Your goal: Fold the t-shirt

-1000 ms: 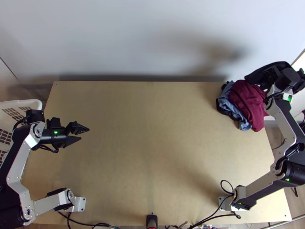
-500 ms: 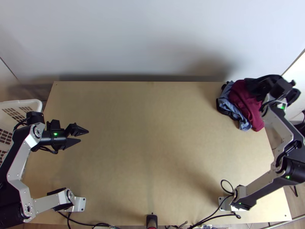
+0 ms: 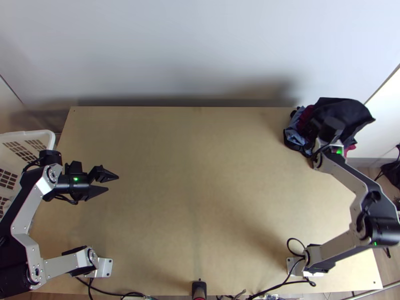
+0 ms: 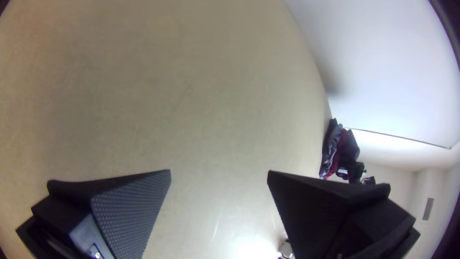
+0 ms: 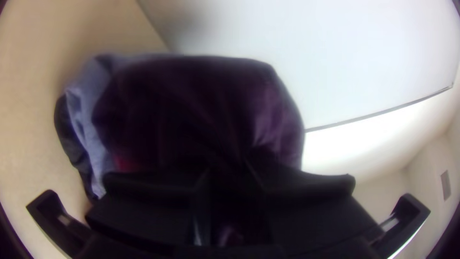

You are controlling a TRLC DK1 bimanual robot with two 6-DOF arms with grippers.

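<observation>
A light wooden table (image 3: 200, 200) is seen steeply from above, with a pale wall (image 3: 200, 50) along its far edge. At the far right corner is a heap of clothes: a blue cloth (image 3: 294, 137), a maroon cloth (image 3: 305, 116) and a black cloth (image 3: 295, 146) that shows along the heap's edge.

Over that heap is the right gripper (image 3: 328, 131), holding a dark cloth (image 3: 350, 112), bunched and creased, which covers much of the maroon. In the right wrist view its fingers are close together, with dark fabric at and between them. This held piece may be the t-shirt, but no sleeve or collar can be made out, so I cannot tell for certain, nor which part is pinched. It is not laid out or folded.

The left gripper (image 3: 113, 183) is over the left side of the table, well apart from the clothes. Its two black fingers (image 4: 129, 206) stand wide, with nothing between them but a view of bare wood. Beside the table's left edge is a white plastic basket (image 3: 42, 134) with slotted sides
</observation>
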